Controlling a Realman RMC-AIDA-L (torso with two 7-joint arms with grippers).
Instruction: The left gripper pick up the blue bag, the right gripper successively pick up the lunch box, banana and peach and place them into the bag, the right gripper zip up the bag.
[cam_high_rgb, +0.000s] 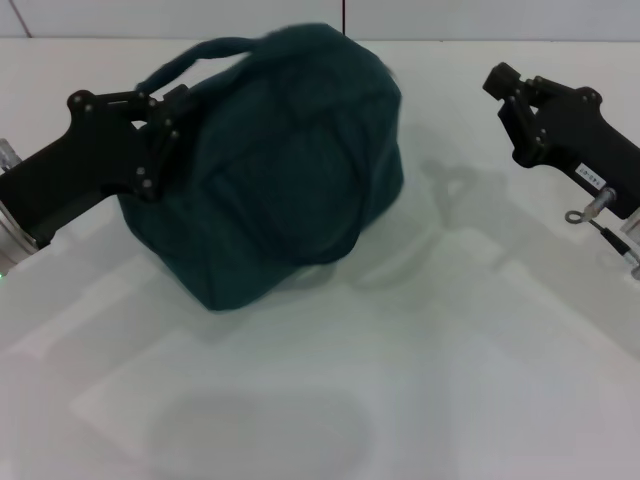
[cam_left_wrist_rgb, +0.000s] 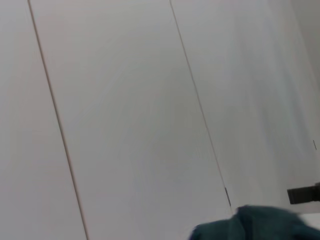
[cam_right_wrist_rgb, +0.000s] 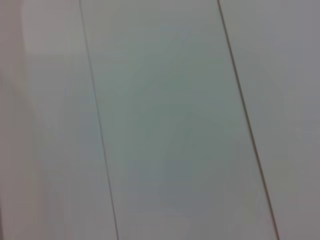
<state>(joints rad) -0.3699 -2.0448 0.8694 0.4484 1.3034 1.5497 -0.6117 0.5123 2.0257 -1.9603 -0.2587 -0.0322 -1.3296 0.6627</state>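
Blue bag (cam_high_rgb: 275, 170) tilted on the white table (cam_high_rgb: 420, 390), closed over. Left gripper (cam_high_rgb: 165, 125) clenched on its near handle (grip looks shallow). Right gripper (cam_high_rgb: 515, 95) well apart, holding nothing, fingers shut. Lunch box, banana, peach nowhere visible. Risk: handle slipping free, bag toppling off balance.

Left gripper (cam_high_rgb: 165, 125): matte black angular claw w/ small round screws, joined to silver cylindrical wrist showing a green glint. Right gripper (cam_high_rgb: 505, 85): same black screwed build, small white label on side, thin cable w/ metal ring terminal hanging alongside.
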